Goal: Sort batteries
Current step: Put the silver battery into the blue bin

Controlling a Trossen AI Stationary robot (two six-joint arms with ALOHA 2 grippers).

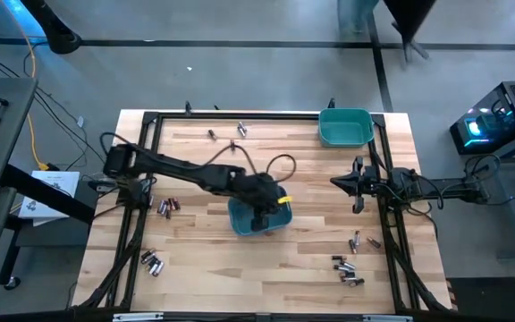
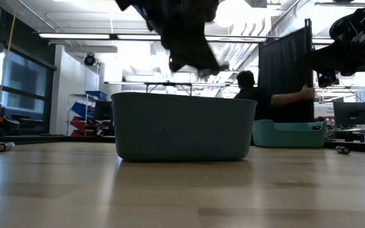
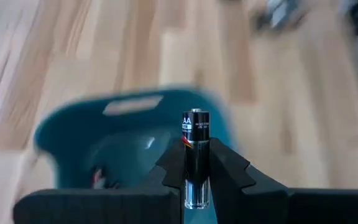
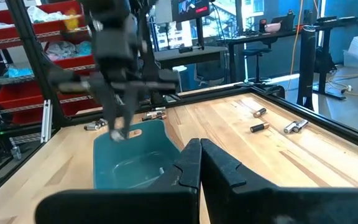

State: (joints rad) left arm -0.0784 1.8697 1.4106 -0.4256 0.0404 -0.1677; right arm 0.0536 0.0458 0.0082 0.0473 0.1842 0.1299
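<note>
Hovering over the bin, the left gripper has its jaws clamped on a battery; released off-centre, it could bounce past the bin's rim onto the desk; the right gripper, jaws closed and empty, waits right of the bin.

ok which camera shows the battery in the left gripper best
The left wrist view: the battery stands clamped in the left gripper, over the blue bin. The right wrist view gives it only as a blur, and the high and low views hide it.
</note>
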